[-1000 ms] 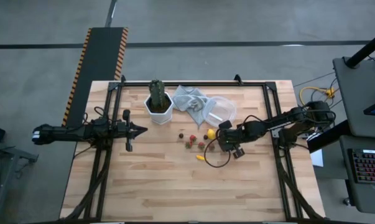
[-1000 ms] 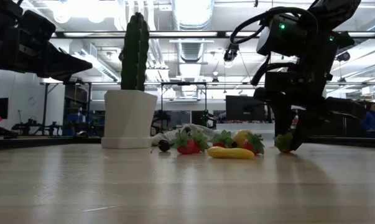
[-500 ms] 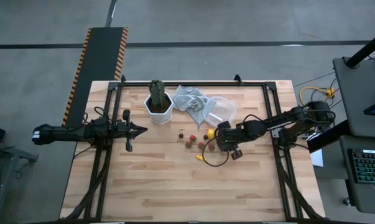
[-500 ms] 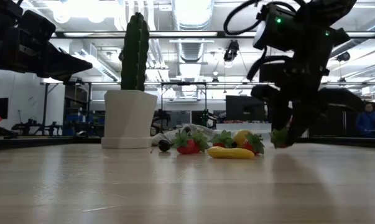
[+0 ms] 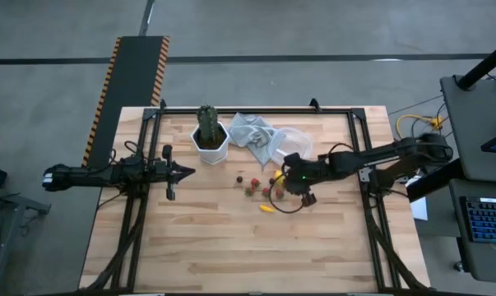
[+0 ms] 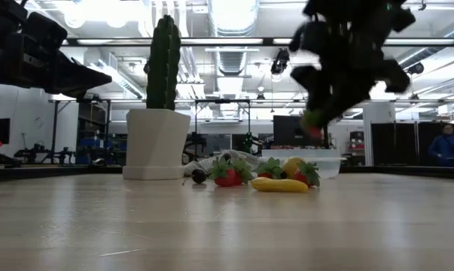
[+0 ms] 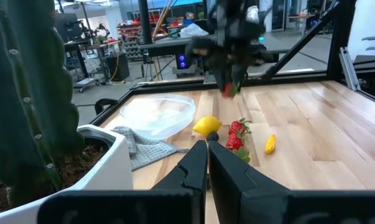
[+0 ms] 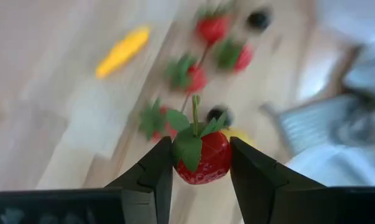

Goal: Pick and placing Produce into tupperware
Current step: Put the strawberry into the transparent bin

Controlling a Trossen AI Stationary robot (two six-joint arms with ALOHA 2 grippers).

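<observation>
My right gripper hangs above the table's middle right, shut on a red strawberry with green leaves; the low view shows that strawberry in the air. Below and beside it the other produce lies on the wood: strawberries, a dark piece, a yellow lemon and a small orange-yellow piece. The see-through tupperware stands just beyond, toward the far edge. My left gripper waits shut at the left, clear of everything. My right gripper pinches the strawberry's red body between its two fingers, one on each side. The fingers slant down from the table's right. The strawberry is lifted clear of the table, its leafy stem end turned toward the wrist.
A tall green cactus in a white pot stands at the far left of the produce. A light grey cloth lies between the pot and the tupperware. Bare wood fills the near half of the table.
My right gripper has risen from the table with the strawberry and gone a little toward the far edge and the tupperware, tipping less steeply. The strawberry, on the wood a second ago, now hangs clear above the other produce.
</observation>
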